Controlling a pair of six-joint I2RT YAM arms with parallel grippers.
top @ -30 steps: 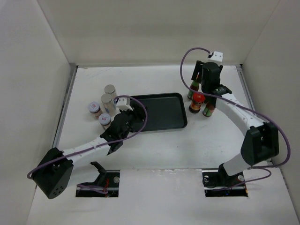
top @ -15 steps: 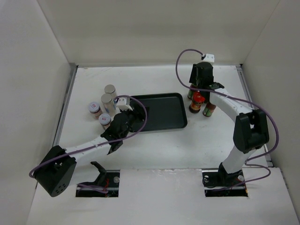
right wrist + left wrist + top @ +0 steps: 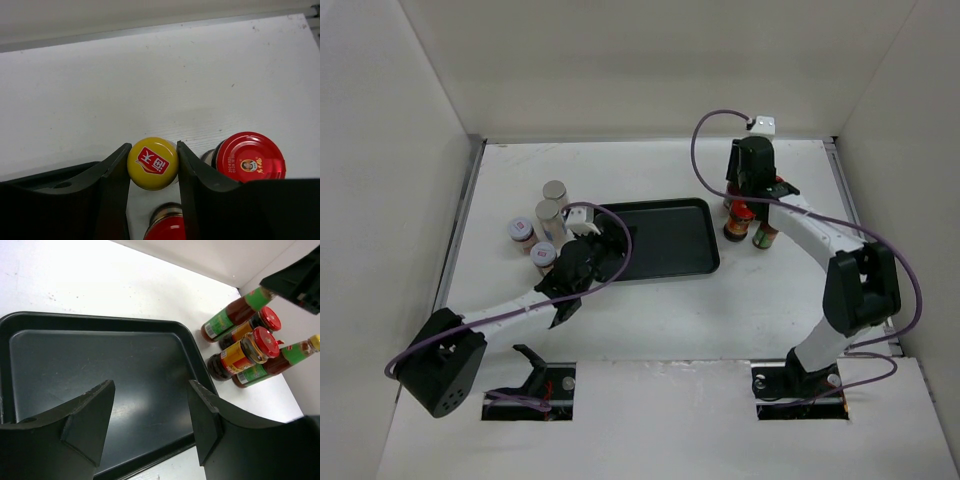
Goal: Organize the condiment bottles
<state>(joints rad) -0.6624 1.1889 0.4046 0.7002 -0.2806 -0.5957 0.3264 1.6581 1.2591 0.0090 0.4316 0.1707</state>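
My right gripper (image 3: 152,146) is shut on the yellow cap of a slim dark bottle (image 3: 152,163), with a finger touching each side. In the top view it (image 3: 749,190) hangs over the right-hand group: two red-lidded jars (image 3: 744,212), a second slim bottle (image 3: 765,235) and the held bottle (image 3: 729,203). The right wrist view shows one red lid (image 3: 250,156) beside the cap and another (image 3: 167,232) below it. My left gripper (image 3: 150,387) is open and empty over the black tray (image 3: 100,365). Two silver-lidded shakers (image 3: 555,192) and two white-lidded jars (image 3: 522,230) stand left of the tray.
The black tray (image 3: 665,240) lies mid-table between the two groups, with nothing in it. White walls close the table at the back and both sides. My left arm reaches across the tray's near left corner, close to the nearer white-lidded jar (image 3: 544,254).
My right wrist has shifted a little left and turned over the right-hand bottles. The left arm has barely moved.
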